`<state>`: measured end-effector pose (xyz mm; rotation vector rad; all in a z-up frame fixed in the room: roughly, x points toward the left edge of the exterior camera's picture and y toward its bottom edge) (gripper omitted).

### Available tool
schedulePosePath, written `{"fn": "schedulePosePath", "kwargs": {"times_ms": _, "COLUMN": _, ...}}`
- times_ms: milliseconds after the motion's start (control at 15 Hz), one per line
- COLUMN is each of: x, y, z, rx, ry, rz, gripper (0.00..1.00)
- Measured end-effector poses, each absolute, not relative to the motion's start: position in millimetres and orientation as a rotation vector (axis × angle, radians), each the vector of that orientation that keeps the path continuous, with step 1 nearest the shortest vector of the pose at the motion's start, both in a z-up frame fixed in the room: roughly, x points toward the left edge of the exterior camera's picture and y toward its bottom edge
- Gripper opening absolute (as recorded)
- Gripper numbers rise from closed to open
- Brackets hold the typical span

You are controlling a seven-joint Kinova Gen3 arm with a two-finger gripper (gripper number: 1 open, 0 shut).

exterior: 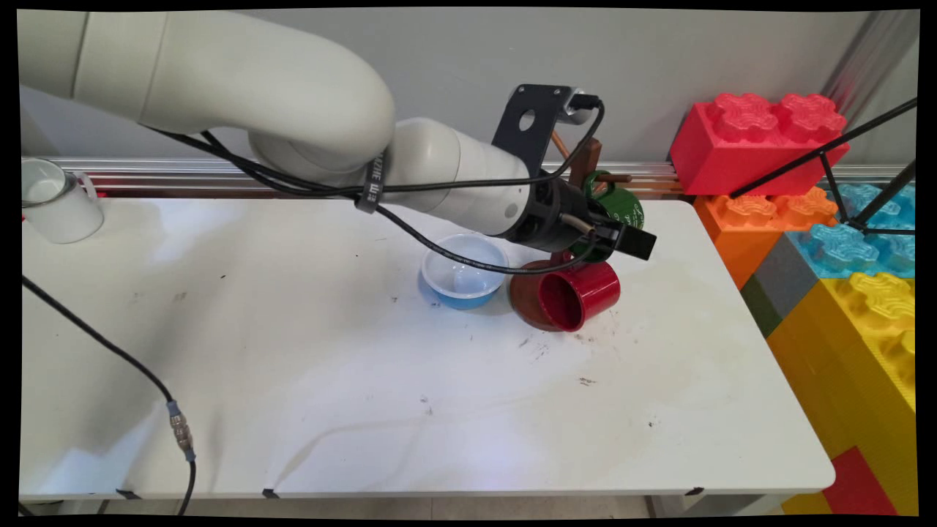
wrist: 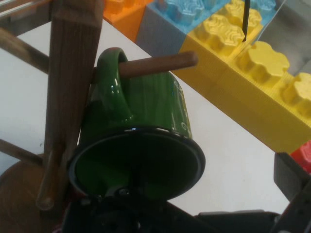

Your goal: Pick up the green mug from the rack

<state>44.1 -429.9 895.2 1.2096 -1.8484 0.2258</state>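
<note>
A green mug (exterior: 622, 207) (wrist: 146, 107) hangs by its handle on a peg of a wooden mug tree (exterior: 590, 157) (wrist: 73, 73) at the table's far right. My gripper (exterior: 618, 236) is right at the mug's open mouth, which fills the lower middle of the hand view. One black finger (wrist: 291, 177) stands well off to the mug's right, apart from its rim; the other finger is hidden, and the gripper reads as open. A red mug (exterior: 578, 296) lies on its side just below the gripper, against the tree's brown round base (exterior: 523, 293).
A blue and white bowl (exterior: 463, 272) sits just left of the tree's base. A white mug (exterior: 55, 201) stands at the far left. Large toy blocks (exterior: 842, 241) are stacked off the table's right edge. A black cable (exterior: 179, 432) hangs over the near left.
</note>
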Motion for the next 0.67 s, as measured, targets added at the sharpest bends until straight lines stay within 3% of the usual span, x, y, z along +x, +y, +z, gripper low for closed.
{"fn": "schedulePosePath", "kwargs": {"times_ms": 667, "x": 42.6, "y": -426.8, "z": 886.7, "rx": 1.273, "ry": -1.730, "rz": 0.185, "gripper": 1.00}}
